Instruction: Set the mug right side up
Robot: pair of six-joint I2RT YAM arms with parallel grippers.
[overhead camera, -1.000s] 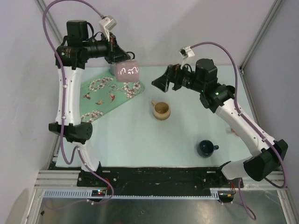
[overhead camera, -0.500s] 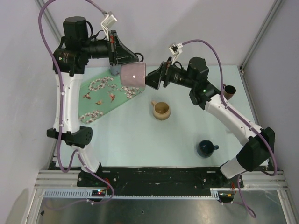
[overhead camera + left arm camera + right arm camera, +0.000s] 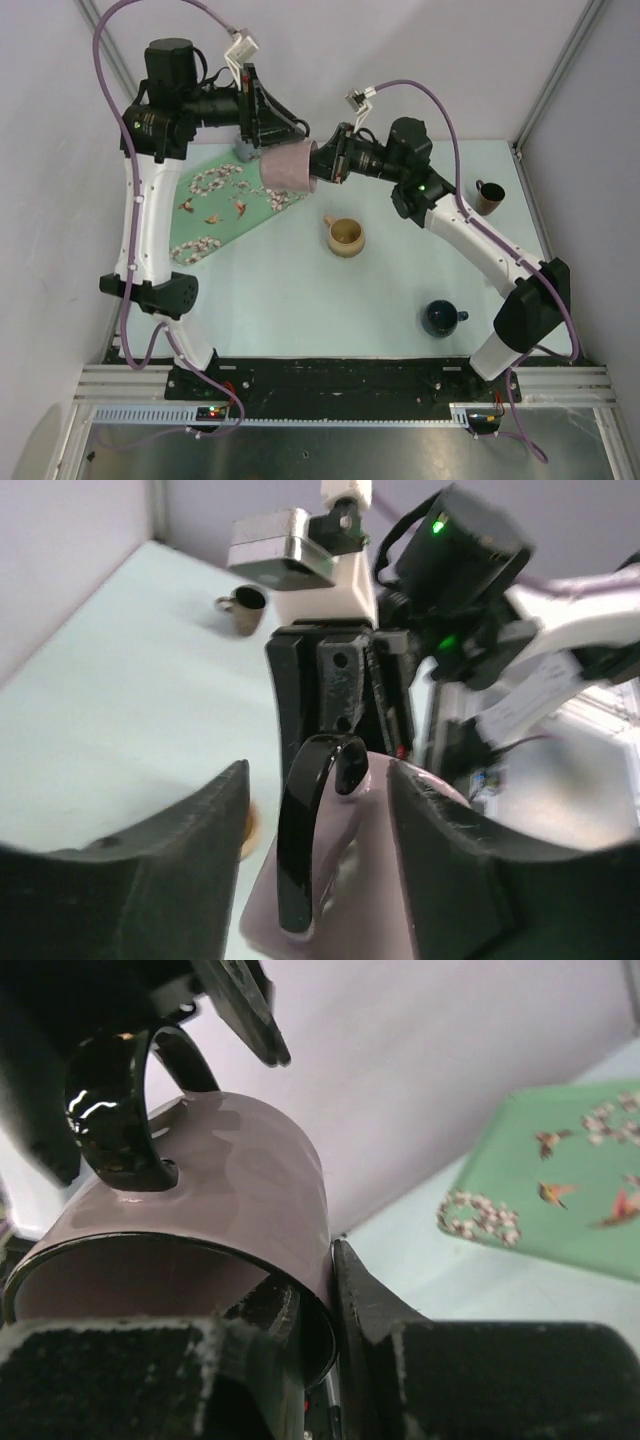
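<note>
The pink mug (image 3: 285, 165) hangs in the air on its side over the back of the table, mouth toward my right arm. My right gripper (image 3: 316, 166) is shut on its rim: in the right wrist view one finger sits inside the mug (image 3: 240, 1170) and the other presses the outer wall, so the right gripper (image 3: 325, 1300) pinches the wall. My left gripper (image 3: 264, 146) is open around the mug's handle. In the left wrist view the glossy black handle (image 3: 305, 840) stands between the spread fingers of the left gripper (image 3: 318, 772) with gaps on both sides.
A green floral tray (image 3: 225, 205) lies at the back left below the mug. A tan mug (image 3: 345, 237) stands upright mid-table, a dark blue mug (image 3: 440, 318) near the right front, and a small brown mug (image 3: 489, 196) at the right edge.
My right gripper came in from the right and shut on the mug's rim. My left gripper, shut on the handle before, has opened. The mug is still on its side.
</note>
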